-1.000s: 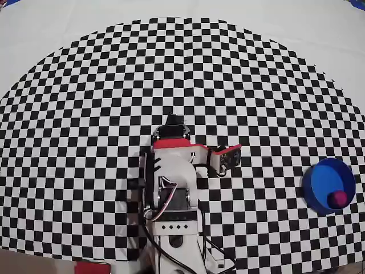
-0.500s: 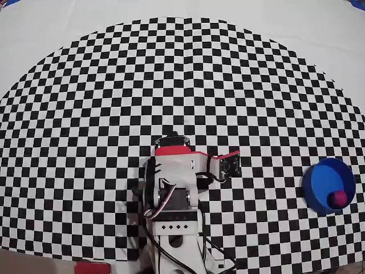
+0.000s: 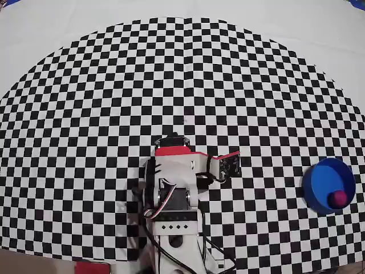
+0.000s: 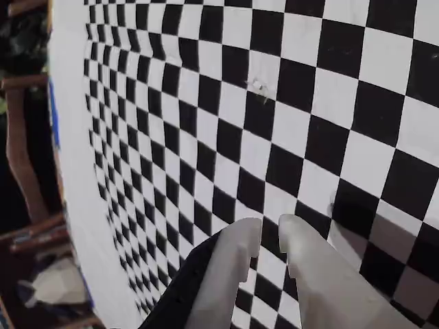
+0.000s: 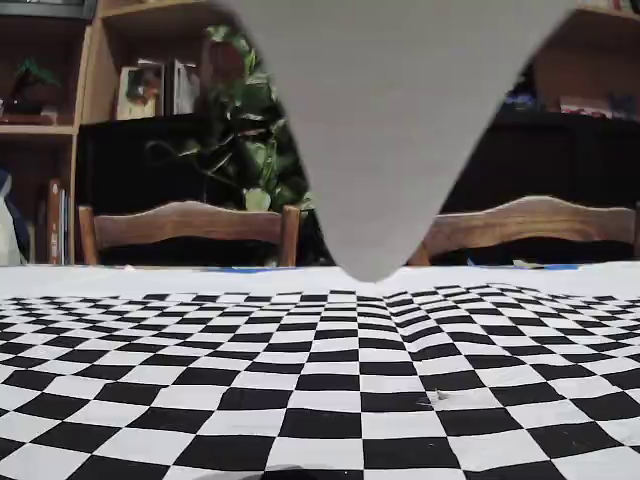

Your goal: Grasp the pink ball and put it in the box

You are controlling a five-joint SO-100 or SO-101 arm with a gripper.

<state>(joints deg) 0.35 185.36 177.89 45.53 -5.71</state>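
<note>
In the overhead view the pink ball [image 3: 340, 198] lies inside the round blue box [image 3: 319, 181] at the right edge of the checkered mat, against the box's near-right wall. The arm [image 3: 174, 171] is folded over its base at bottom centre, far left of the box. In the wrist view my gripper [image 4: 269, 229] points mostly forward, tilted slightly down, over bare checker squares. Its two white fingers [image 4: 236, 264] stand almost together, with only a narrow slit between the tips and nothing held. Neither ball nor box shows in the wrist or fixed view.
The checkered mat [image 3: 182, 85] lies on a white table. In the fixed view a large blurred grey shape [image 5: 385, 120] hangs close to the lens, with wooden chairs [image 5: 190, 225], a plant and shelves beyond the table's far edge.
The arm has pulled back a little toward its base since a second ago, then held still. The ball stays in the box.
</note>
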